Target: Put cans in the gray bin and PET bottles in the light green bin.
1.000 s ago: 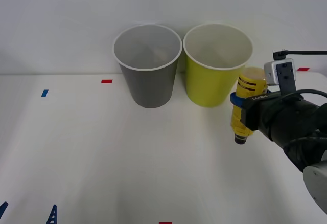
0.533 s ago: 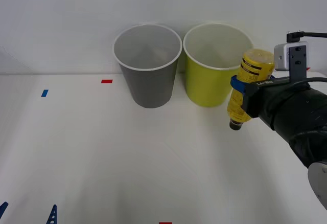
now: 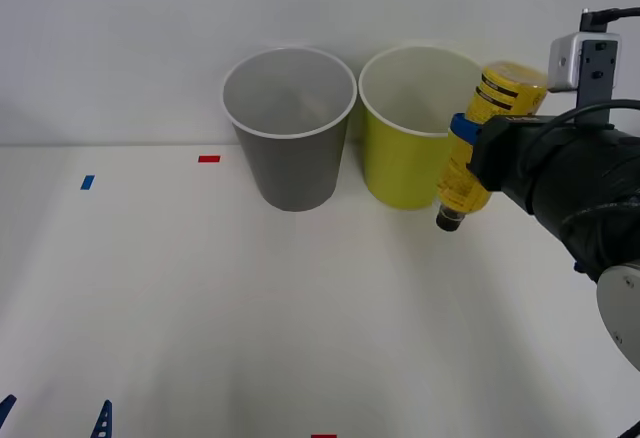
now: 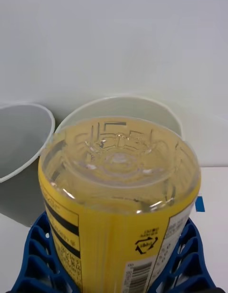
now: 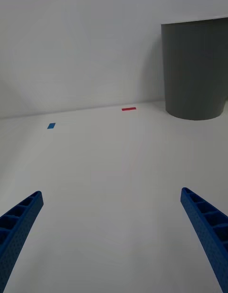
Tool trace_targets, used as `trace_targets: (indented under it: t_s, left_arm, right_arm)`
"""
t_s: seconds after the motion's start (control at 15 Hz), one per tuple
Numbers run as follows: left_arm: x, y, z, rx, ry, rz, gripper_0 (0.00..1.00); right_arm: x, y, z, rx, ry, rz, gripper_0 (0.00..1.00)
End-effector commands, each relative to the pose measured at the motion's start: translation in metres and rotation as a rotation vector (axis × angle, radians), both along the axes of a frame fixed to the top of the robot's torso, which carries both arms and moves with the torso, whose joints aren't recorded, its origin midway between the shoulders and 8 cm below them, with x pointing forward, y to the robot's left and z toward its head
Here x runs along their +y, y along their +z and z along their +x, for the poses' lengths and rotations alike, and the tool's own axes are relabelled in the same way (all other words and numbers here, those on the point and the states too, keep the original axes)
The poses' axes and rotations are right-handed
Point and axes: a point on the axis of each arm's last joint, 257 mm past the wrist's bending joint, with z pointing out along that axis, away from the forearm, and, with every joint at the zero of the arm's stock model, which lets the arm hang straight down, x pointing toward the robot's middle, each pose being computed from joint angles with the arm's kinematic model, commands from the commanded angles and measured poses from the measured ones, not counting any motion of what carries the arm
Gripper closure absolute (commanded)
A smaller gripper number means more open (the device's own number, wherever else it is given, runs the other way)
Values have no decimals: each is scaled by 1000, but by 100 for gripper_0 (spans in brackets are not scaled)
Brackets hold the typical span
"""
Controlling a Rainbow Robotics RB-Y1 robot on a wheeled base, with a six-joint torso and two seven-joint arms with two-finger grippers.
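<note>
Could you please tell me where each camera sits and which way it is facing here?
Front view: above the arms, facing forward and down at the gray bin and light green bin; right gripper holds the PET bottle.
Right wrist view: along the bottle toward both bins.
Left wrist view: low over the table, left gripper open; shares the gray bin.

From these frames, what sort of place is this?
Likely a lab test bench, not a home: a bare white table against a blank wall, red and blue tape markers, and two sorting bins. The right gripper holds a PET bottle.
</note>
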Motion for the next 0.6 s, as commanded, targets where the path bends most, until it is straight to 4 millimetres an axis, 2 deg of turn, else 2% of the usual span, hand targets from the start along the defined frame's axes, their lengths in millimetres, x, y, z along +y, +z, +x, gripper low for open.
trace_targets:
  t_s: [0.07,0.27,0.6]
  left_arm:
    - [0,0,0,0,0,0,0]
    - [0,0,0,0,0,0,0]
    - [0,0,0,0,0,0,0]
  right_arm:
    - [0,12,0,52,1,36,100]
    - [6,42,3,-6,17,57,100]
    - [19,104,6,-143,33,75,100]
